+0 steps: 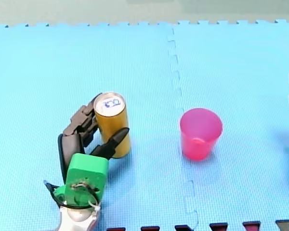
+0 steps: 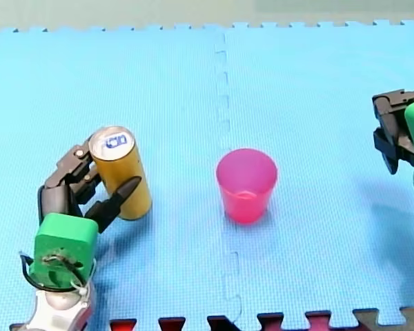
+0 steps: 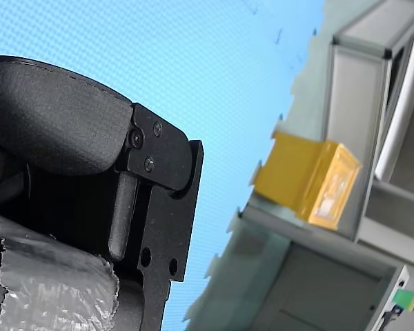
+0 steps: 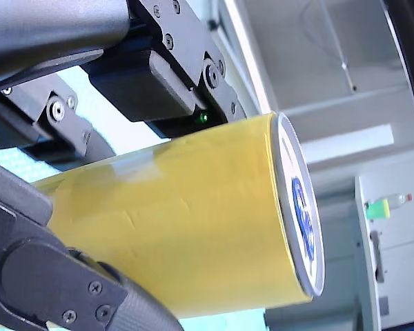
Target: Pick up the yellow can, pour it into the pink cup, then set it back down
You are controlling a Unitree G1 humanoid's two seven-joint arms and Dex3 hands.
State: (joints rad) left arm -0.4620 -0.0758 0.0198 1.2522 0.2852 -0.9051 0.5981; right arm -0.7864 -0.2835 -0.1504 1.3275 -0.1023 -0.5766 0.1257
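A yellow can (image 1: 113, 126) with a silver top stands upright on the blue foam mat (image 1: 221, 62), at the front left. My left hand (image 1: 108, 122) is opening around it, with dark fingers (image 1: 82, 122) on its left side and the thumb across its front. The second wrist view shows the same hand, with the can (image 4: 193, 221) between black fingers (image 4: 159, 76). The pink cup (image 1: 200, 133) stands upright and apart, to the right of the can. My right hand (image 2: 395, 131) hangs at the right edge, beyond the cup, holding nothing.
A jigsaw seam (image 1: 176, 72) runs front to back through the mat, just left of the cup. Loose dark and red edge pieces (image 2: 283, 322) line the mat's front border. In the first wrist view a yellow box (image 3: 307, 181) sits on a grey metal frame beyond the mat.
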